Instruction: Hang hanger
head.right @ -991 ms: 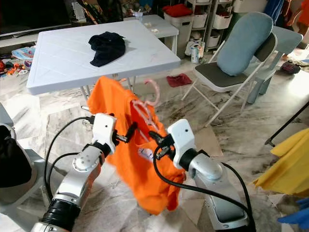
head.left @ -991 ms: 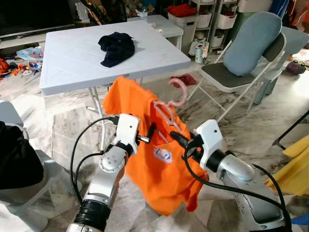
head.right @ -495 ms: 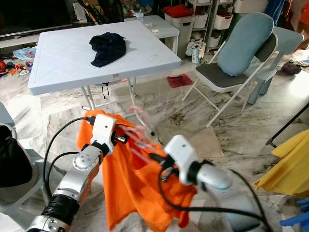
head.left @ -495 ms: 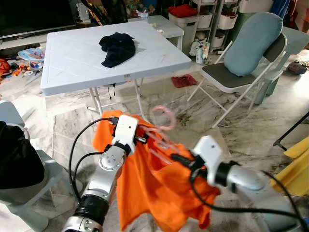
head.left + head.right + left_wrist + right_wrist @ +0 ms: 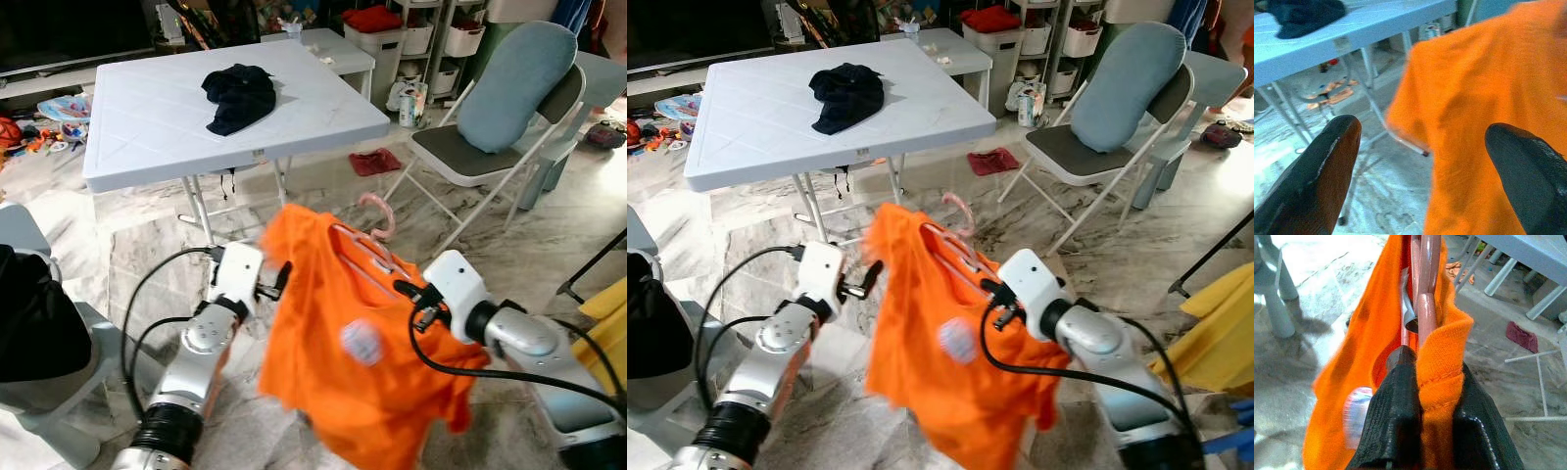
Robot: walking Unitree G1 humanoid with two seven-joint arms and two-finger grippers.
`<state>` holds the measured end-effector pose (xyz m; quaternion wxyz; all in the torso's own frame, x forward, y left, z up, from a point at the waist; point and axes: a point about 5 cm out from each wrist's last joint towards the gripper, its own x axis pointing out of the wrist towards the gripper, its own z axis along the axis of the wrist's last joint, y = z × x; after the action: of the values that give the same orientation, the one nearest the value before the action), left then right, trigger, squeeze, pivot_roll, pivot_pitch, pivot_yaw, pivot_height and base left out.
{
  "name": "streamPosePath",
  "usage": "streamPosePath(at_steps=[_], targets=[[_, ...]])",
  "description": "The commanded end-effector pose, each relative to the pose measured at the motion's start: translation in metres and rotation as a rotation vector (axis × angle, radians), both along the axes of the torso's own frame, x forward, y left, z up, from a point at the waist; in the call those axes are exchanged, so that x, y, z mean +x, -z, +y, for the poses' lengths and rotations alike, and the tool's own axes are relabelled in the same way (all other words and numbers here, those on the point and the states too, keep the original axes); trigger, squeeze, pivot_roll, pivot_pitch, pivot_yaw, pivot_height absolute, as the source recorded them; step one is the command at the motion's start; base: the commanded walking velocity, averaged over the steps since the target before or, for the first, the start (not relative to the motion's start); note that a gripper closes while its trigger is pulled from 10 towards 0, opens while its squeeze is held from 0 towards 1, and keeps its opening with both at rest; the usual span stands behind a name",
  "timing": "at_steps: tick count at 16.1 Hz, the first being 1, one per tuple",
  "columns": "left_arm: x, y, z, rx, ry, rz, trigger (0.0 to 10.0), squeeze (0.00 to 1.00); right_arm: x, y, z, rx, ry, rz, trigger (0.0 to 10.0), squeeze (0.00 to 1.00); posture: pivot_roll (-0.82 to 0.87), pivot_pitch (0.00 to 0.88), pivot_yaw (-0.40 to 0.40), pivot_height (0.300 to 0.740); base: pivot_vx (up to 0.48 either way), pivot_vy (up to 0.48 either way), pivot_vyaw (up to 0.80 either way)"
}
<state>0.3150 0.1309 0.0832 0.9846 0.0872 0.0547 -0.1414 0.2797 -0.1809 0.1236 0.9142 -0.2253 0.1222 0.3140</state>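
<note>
- Orange shirt [image 5: 362, 343] hangs on a pink hanger [image 5: 367, 240] in mid-air in front of me, between the white tabletop [image 5: 147, 127] and my body, well above the marble floor [image 5: 118, 264].
- My right gripper [image 5: 407, 291] has its fingers [image 5: 1400, 406] clamped on the shirt's collar edge and on the hanger's bar under it; my right wrist view shows the pink bars running up out of the pinch.
- My left gripper [image 5: 277, 279] sits just beside the shirt's left edge with its fingers [image 5: 1327, 161] spread wide apart, gripping nothing.
- Step in hand, as I judge it: still fitting the shirt onto the hanger. I can't see a rail or rod from here.
- To do it well, I'd keep the right pinch firm so the bar doesn't slide inside the cloth, keep the hook [image 5: 380, 211] upright and free of fabric, and move slowly so the shirt doesn't swing.
- My left fingers could steady the hem, but mustn't snag it.
- Count: one hanger, one orange shirt, one dark garment [image 5: 238, 95] on the tabletop, one folding chair [image 5: 490, 117] with a blue cushion, two grippers.
</note>
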Motion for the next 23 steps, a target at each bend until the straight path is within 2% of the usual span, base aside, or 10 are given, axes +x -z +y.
streamPosePath(at_steps=[1,2,3,5,6,9,11,16,17,23], targets=[[0.003,-0.003,0.008,0.009,-0.038,-0.009,10.0,0.0,0.001,-0.009,-0.006,0.009,0.0,-0.038,10.0,0.0,-0.12,0.0,0.015,0.74,0.0,0.0,0.0],[0.004,-0.004,0.009,0.005,-0.047,-0.008,10.0,0.0,0.002,-0.01,-0.009,0.007,0.011,-0.041,10.0,0.0,-0.12,0.0,0.015,0.74,0.0,0.0,0.0],[0.006,-0.005,0.005,0.002,-0.039,-0.007,10.0,0.0,0.004,-0.012,-0.006,0.05,0.027,-0.042,10.0,0.0,-0.13,0.0,0.018,0.74,0.0,0.0,0.0],[0.006,-0.007,-0.013,-0.027,0.004,-0.015,10.0,0.0,0.005,-0.017,0.006,0.087,0.006,-0.062,10.0,0.0,-0.13,0.0,0.018,0.74,0.0,0.0,0.0],[0.005,-0.01,-0.028,-0.056,0.052,-0.023,10.0,0.0,0.004,-0.019,0.015,0.104,-0.011,-0.082,10.0,0.0,-0.13,0.0,0.018,0.74,0.0,0.0,0.0],[0.004,-0.014,-0.046,-0.078,0.102,-0.031,10.0,0.0,-0.004,-0.016,0.031,0.151,-0.052,-0.06,10.0,0.0,-0.13,0.0,0.017,0.74,0.0,0.0,0.0],[0.005,-0.015,-0.045,-0.075,0.086,-0.038,10.0,0.0,-0.014,-0.017,0.038,0.173,-0.133,-0.024,10.0,0.0,-0.13,0.0,0.018,0.74,0.0,0.0,0.0],[0.012,-0.015,-0.031,-0.051,0.038,-0.041,10.0,0.0,-0.032,-0.023,0.039,0.215,-0.282,0.088,10.0,0.0,-0.14,0.0,0.023,0.74,0.0,0.0,0.0],[0.012,-0.014,-0.03,-0.049,0.036,-0.04,10.0,0.0,-0.033,-0.023,0.038,0.213,-0.284,0.092,10.0,0.0,-0.14,0.0,0.023,0.74,0.0,0.0,0.0],[0.002,-0.001,-0.011,-0.004,0.049,0.006,10.0,0.0,-0.02,-0.011,0.008,0.058,-0.203,0.102,10.0,0.0,-0.13,0.0,0.021,0.74,0.0,0.0,0.0]])
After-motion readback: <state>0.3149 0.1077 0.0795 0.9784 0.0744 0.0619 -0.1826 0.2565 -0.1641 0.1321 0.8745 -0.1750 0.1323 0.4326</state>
